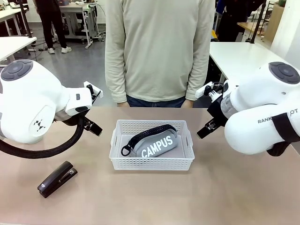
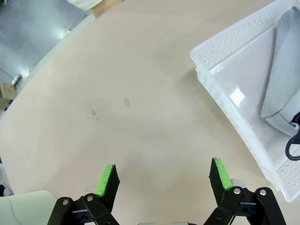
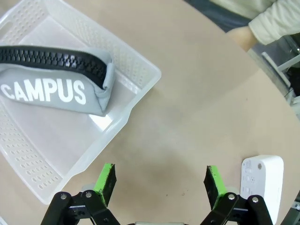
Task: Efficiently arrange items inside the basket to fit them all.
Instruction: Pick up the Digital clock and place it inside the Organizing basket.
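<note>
The white perforated basket (image 1: 152, 159) sits mid-table with the grey "CAMPUS" pouch (image 1: 154, 142) lying diagonally inside it. The pouch (image 3: 51, 88) and basket (image 3: 136, 96) also fill the upper left of the right wrist view. A black stapler (image 1: 57, 178) lies on the table at the front left. A small white box (image 3: 260, 186) rests by my right gripper's fingers. My left gripper (image 2: 162, 179) is open over bare table, left of the basket (image 2: 225, 101). My right gripper (image 3: 159, 183) is open above the table between basket and box. In the front view both hang raised at the basket's sides.
A person in a beige sweater (image 1: 159, 51) stands at the far edge of the table, a hand (image 3: 241, 35) resting near the edge. Bare tabletop (image 1: 154, 201) stretches in front of the basket.
</note>
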Tool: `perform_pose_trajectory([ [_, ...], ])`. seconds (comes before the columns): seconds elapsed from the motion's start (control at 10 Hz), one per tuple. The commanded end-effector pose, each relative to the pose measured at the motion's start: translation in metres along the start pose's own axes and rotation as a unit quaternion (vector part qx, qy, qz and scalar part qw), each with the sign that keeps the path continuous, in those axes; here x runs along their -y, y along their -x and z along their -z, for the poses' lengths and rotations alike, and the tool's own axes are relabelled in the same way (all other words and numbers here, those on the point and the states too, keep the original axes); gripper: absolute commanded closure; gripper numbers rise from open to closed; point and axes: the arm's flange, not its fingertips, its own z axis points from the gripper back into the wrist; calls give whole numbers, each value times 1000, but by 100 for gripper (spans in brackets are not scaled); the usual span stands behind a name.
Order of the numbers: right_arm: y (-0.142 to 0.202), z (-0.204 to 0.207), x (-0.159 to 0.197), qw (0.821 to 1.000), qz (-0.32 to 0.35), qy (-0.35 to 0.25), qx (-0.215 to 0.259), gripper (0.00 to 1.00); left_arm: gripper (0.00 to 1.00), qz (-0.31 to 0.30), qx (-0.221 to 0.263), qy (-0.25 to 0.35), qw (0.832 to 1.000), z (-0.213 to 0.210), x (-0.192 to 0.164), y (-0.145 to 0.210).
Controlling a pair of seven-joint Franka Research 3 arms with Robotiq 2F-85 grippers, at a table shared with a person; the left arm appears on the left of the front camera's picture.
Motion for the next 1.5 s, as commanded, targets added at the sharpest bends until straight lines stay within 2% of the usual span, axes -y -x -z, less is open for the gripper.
perform_pose_trajectory([
  [0.0,1,-24,8,998,-23,-43,-46,0,0,31,-21,39,999,-28,8,-4],
  [0.1,7,-53,20,995,-22,-80,-57,0,0,37,-15,79,996,-63,5,-8],
  [0.2,12,-88,42,990,3,-140,-19,0,0,18,-25,106,994,-102,-1,-9],
  [0.3,21,-128,70,978,77,-195,8,0,0,-76,-62,100,990,-147,-7,-11],
  [0.4,28,-158,89,956,177,-233,20,0,0,-123,-34,115,985,-178,-21,-4],
  [0.5,43,-184,109,931,252,-264,24,0,0,-146,-16,176,973,-203,-42,8],
  [0.6,67,-208,133,902,309,-297,51,0,0,-214,15,225,950,-222,-74,21],
  [0.7,101,-228,162,866,371,-322,90,0,0,-302,60,276,910,-237,-117,47],
  [0.8,126,-238,181,840,401,-346,116,0,0,-348,82,310,881,-240,-143,69],
  [0.9,174,-248,211,790,461,-369,166,0,0,-431,126,337,827,-236,-180,113],
  [1.0,205,-251,226,753,504,-367,209,0,0,-482,148,353,788,-226,-200,144],
  [1.2,264,-249,243,699,557,-371,253,0,0,-571,222,377,694,-214,-229,214],
  [1.3,285,-241,249,680,576,-367,268,0,0,-604,253,372,658,-208,-231,237],
  [1.4,295,-230,253,661,607,-354,265,0,0,-615,257,363,652,-204,-229,239],
])
